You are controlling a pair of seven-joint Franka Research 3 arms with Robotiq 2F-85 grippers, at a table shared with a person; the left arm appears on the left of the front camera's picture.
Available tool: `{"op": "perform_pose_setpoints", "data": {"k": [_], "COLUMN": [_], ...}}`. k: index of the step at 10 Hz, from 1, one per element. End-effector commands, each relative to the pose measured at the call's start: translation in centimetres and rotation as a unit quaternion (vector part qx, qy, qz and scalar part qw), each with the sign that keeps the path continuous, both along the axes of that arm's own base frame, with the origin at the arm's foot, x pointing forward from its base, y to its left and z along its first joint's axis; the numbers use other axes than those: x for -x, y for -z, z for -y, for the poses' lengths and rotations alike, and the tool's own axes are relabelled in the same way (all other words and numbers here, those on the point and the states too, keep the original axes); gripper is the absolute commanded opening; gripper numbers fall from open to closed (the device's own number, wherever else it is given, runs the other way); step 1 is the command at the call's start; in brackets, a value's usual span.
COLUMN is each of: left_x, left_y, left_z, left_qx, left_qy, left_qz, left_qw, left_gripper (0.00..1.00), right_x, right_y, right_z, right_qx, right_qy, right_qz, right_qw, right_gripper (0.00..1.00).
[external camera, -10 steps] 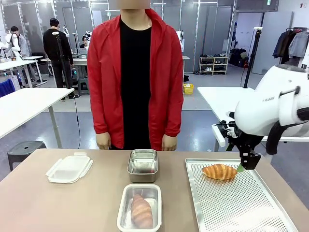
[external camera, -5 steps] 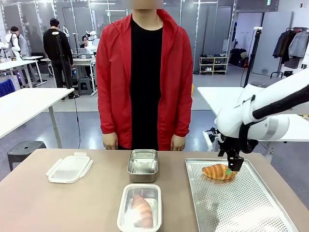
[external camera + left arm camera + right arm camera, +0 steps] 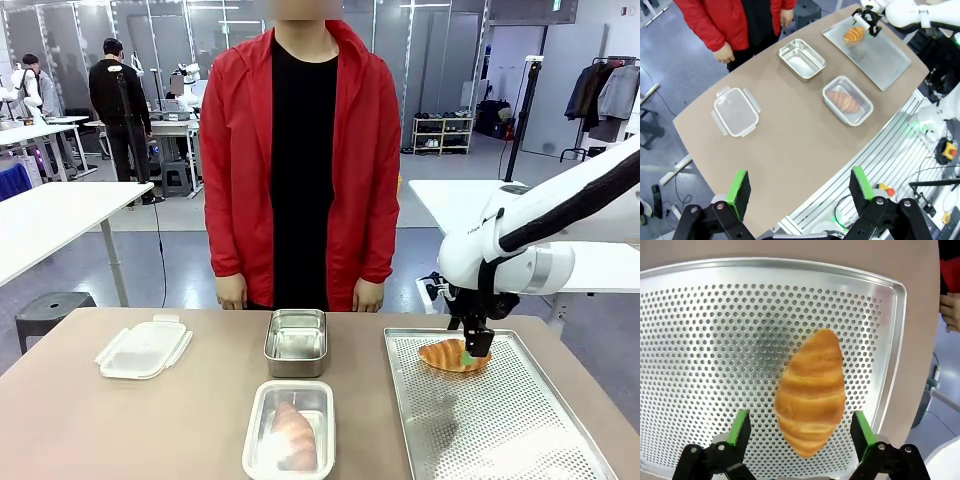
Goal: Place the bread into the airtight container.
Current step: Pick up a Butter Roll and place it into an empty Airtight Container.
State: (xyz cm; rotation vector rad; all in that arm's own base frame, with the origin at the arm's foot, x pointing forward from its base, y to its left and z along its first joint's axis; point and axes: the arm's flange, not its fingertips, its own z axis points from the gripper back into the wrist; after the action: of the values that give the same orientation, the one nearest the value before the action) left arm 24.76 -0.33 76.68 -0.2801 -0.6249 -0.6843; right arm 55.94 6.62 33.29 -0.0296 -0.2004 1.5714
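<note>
Arm on the right is swinging leftward, reaching farther in over the tray point(image 3: 520, 435). Its right gripper point(image 3: 474, 347) is sliding left, from just right of the croissant point(image 3: 445, 355) to over that pastry's right end. Person point(image 3: 300, 150) at the far side is shifting slightly right, hands moving along too.

Room inventory:
- grey floor point(image 3: 150, 265)
- glass partition wall point(image 3: 420, 50) at rear
- white table point(image 3: 50, 215) at left, with a black stool point(image 3: 52, 306) beside it
- second white table point(image 3: 455, 200) at right
- low shelf rack point(image 3: 442, 135)
- yellow bin point(image 3: 390, 183)
- hanging garments point(image 3: 600, 92) at far right
</note>
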Motion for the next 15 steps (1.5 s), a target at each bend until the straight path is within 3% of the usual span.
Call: {"op": "perform_pose_setpoints", "data": {"k": [1, 6, 10, 11, 12, 13, 14, 15], "left_x": [0.1, 0.1, 0.1, 0.1, 0.1, 0.1, 0.1, 0.1], "left_y": [-0.1, -0.1, -0.1, -0.1, -0.1, -0.1, -0.1, -0.1], "left_z": [0.1, 0.1, 0.1, 0.1, 0.1, 0.1, 0.1, 0.1], "left_qx": [0.004, 0.004, 0.004, 0.004, 0.004, 0.004, 0.004, 0.004], "left_qy": [0.009, 0.009, 0.009, 0.009, 0.009, 0.009, 0.009, 0.009], "left_qz": [0.001, 0.001, 0.001, 0.001, 0.001, 0.001, 0.001, 0.001], "left_qw": [1.000, 1.000, 1.000, 1.000, 1.000, 1.000, 1.000, 1.000], "left_gripper": [1.00, 1.00, 1.00, 1.00, 1.00, 1.00, 1.00, 1.00], "right_x": [-1.3, -3.1, -3.9, -3.8, -3.8, -3.9, -3.9, -4.0], "right_y": [0.5, 2.5, 4.1, 4.1, 3.9, 3.9, 4.1, 4.0], "right_z": [-0.3, 0.0, -0.2, -0.3, -0.4, -0.6, -0.6, -0.6], "right_qx": [0.014, 0.021, 0.022, 0.029, 0.031, 0.033, 0.032, 0.027], "right_qy": [0.022, 0.048, 0.065, 0.064, 0.062, 0.061, 0.060, 0.060], "right_qz": [0.000, -0.012, -0.049, -0.048, -0.048, -0.051, -0.054, -0.058], "right_qw": [1.000, 0.999, 0.996, 0.996, 0.996, 0.996, 0.996, 0.996], "right_gripper": [1.00, 1.00, 1.00, 0.81, 0.81, 0.62, 0.76, 0.42]}}
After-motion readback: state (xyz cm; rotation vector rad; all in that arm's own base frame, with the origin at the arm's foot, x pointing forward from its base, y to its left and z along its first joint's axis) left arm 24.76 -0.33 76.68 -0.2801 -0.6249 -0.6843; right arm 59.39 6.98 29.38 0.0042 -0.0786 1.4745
